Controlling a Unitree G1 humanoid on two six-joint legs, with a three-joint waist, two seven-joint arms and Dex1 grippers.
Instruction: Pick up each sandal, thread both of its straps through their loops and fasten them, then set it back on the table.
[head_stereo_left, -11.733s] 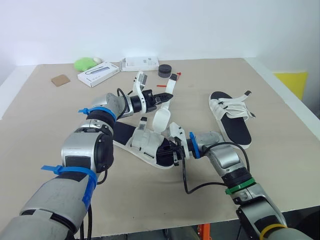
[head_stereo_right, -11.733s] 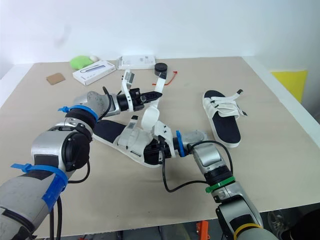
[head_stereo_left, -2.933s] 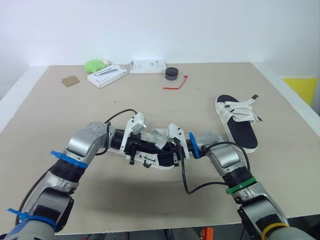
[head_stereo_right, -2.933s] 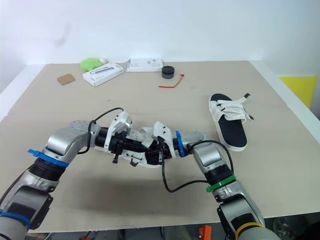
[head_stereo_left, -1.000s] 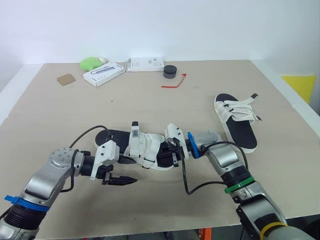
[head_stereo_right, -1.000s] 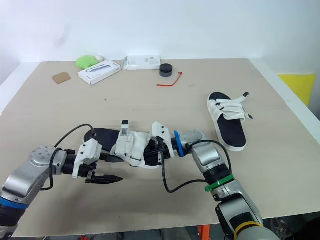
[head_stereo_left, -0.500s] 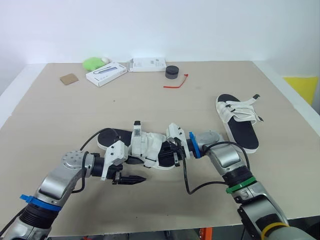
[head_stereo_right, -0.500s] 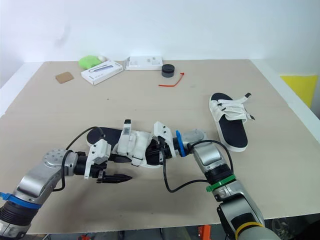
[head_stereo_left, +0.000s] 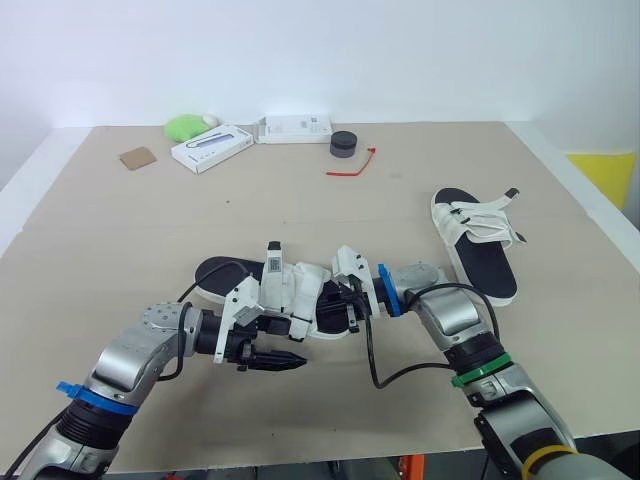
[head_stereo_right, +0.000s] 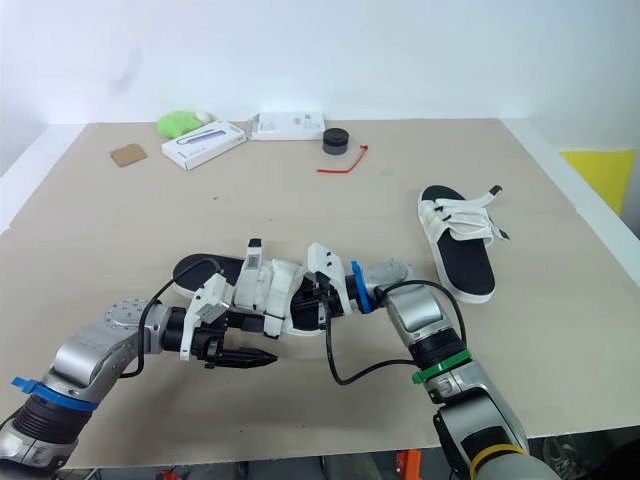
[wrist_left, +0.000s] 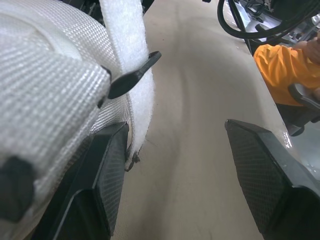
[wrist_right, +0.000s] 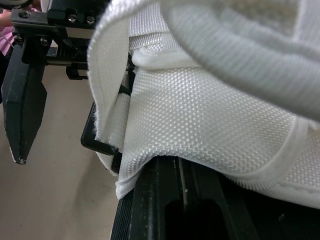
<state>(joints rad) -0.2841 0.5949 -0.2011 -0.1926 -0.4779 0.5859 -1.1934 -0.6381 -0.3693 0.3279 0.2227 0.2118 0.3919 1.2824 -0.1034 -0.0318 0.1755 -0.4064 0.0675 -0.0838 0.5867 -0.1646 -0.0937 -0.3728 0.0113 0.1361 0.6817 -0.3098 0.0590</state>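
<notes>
The near sandal (head_stereo_left: 285, 288), black-soled with white straps, lies at mid-table with one strap end sticking up. My right gripper (head_stereo_left: 347, 302) is shut on its right end, and the right wrist view has its white woven strap (wrist_right: 210, 120) pressed close. My left gripper (head_stereo_left: 290, 360) hovers low at the sandal's front side with its jaws apart. In the left wrist view a loose strap (wrist_left: 127, 65) hangs against one of its fingers (wrist_left: 107, 175), and bare table shows between the two fingers. The second sandal (head_stereo_left: 475, 240) lies far right with its straps across.
Along the far edge sit a green object (head_stereo_left: 190, 126), two white boxes (head_stereo_left: 210, 148) (head_stereo_left: 295, 128), a black round item (head_stereo_left: 343, 144), a red tie (head_stereo_left: 352, 165) and a brown card (head_stereo_left: 137, 157). A person in orange (wrist_left: 280, 70) is beyond the table.
My left gripper has come down and back toward me to the sandal's front side, and its jaws have opened. The right gripper and both sandals have stayed put.
</notes>
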